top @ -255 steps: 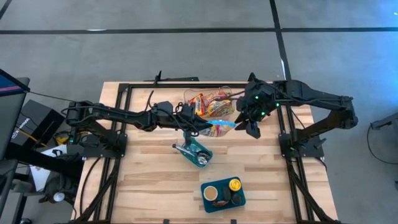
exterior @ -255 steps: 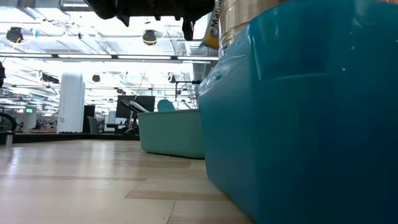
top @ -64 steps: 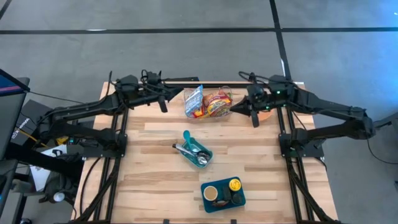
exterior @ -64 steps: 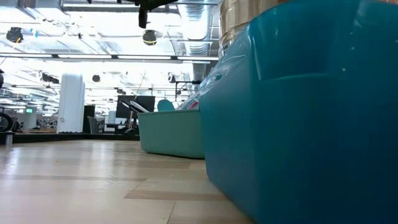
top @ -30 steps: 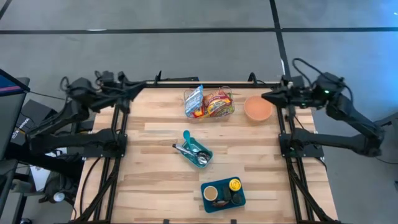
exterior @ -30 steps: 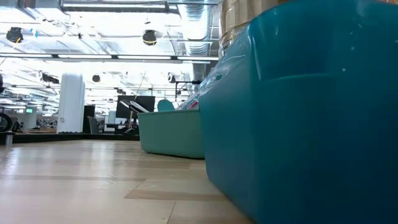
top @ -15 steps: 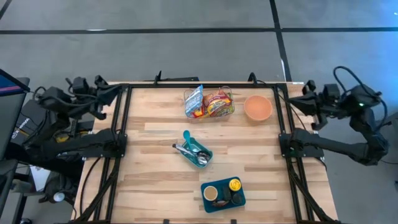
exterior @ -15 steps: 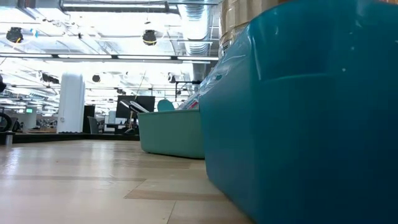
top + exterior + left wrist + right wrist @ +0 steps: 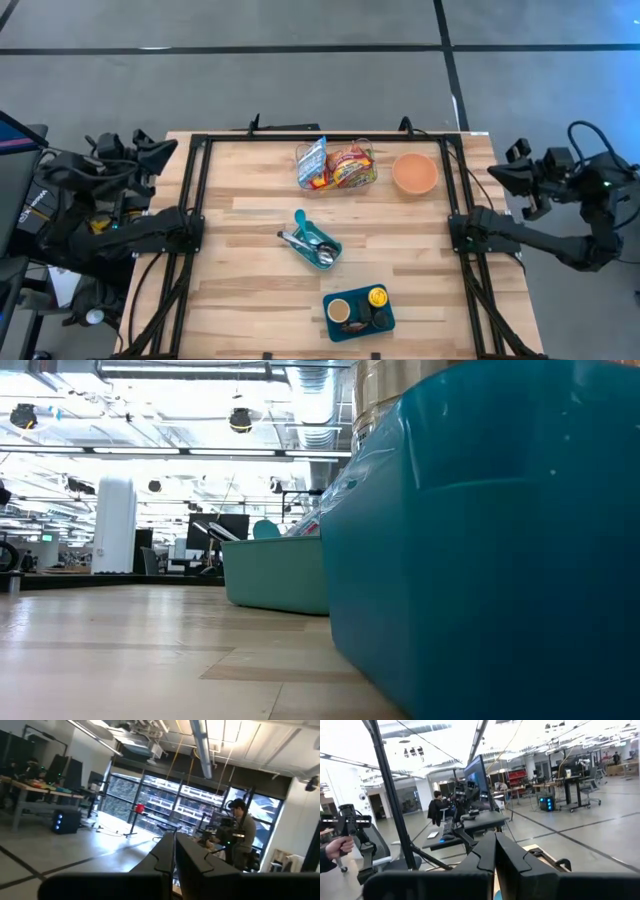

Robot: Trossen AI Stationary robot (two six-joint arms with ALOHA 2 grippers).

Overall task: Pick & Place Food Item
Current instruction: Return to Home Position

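Snack packets (image 9: 345,166) lie in a clear basket (image 9: 336,181) at the table's far middle, and a blue packet (image 9: 312,160) leans at its left end. An orange bowl (image 9: 414,173) stands to the basket's right. My left gripper (image 9: 168,147) is shut and empty, beyond the table's far left corner. My right gripper (image 9: 493,171) is shut and empty, beyond the table's right edge. Both wrist views look out into the room past shut fingers: the left gripper (image 9: 174,851) and the right gripper (image 9: 495,851).
A teal tray of utensils (image 9: 316,241) sits mid-table, and a teal tray with a cup and jars (image 9: 359,310) sits near the front edge, filling the low view's right (image 9: 480,550). Black frame rails (image 9: 196,200) run along both table sides. People stand in the room beyond (image 9: 242,832).
Both arms have drawn back from the table's far middle. My left gripper has gone outward past the left edge and my right gripper outward past the right edge, both now shut and empty. The basket, bowl and trays have stayed where they were.
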